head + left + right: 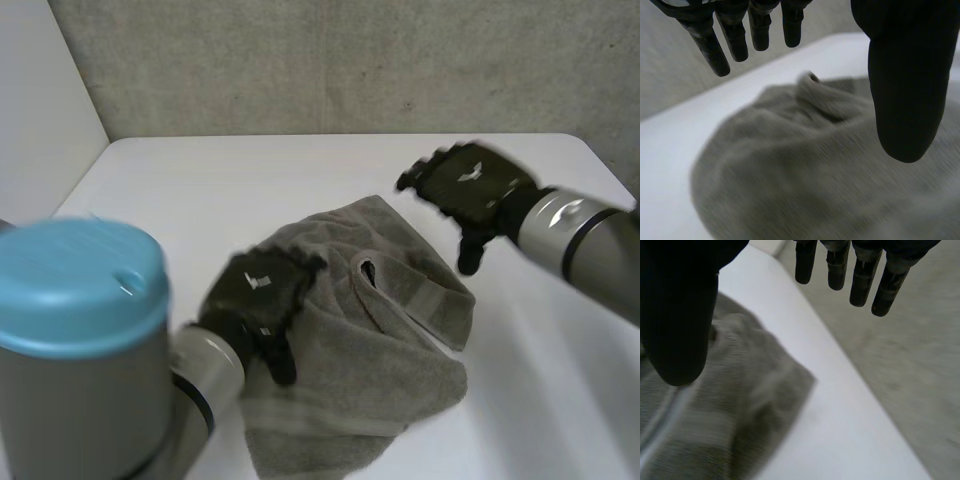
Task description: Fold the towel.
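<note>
Grey towel (375, 345) lying rumpled mid table (250, 180), nowhere near folded. Left hand (262, 295) right over its left part, fingers straight, holding nothing. Right hand (470, 185) just past far corner, also spread, empty. Left looks nearer for 1st grab imo.

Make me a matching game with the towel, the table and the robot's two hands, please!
Things:
1. towel
2. left hand
3. right hand
4. table

Match each with:
A. white, underneath everything
B. open, right above the towel
C. grey and rumpled
D. open, above bare table beside the towel's far corner

Pairs: 1-C, 2-B, 3-D, 4-A
</note>
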